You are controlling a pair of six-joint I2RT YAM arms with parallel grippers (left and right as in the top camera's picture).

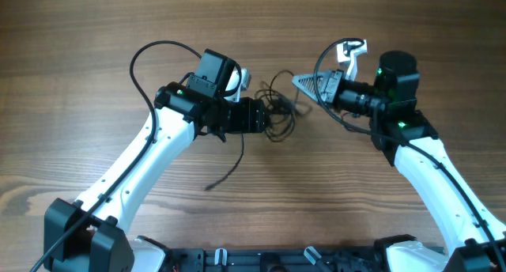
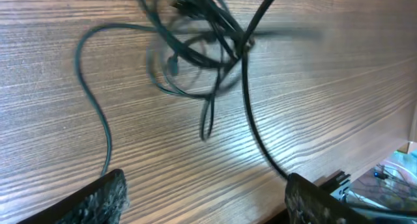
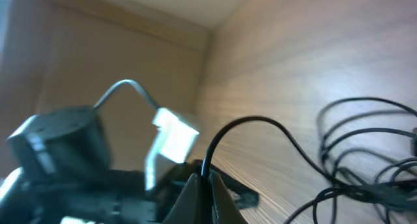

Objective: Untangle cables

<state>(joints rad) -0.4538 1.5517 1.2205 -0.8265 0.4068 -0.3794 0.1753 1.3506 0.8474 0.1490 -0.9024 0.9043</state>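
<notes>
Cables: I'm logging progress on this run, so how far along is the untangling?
Early. Done: one strand trails clear of the knot. In hand: the right gripper looks shut on a cord of the cables, while the left gripper is open, facing the bunch. Left: the loops cross in one clump held off the table; no cable lies fully separate.

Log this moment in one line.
left gripper: open, beside cables | right gripper: shut on cables | cables: tangled, off table
</notes>
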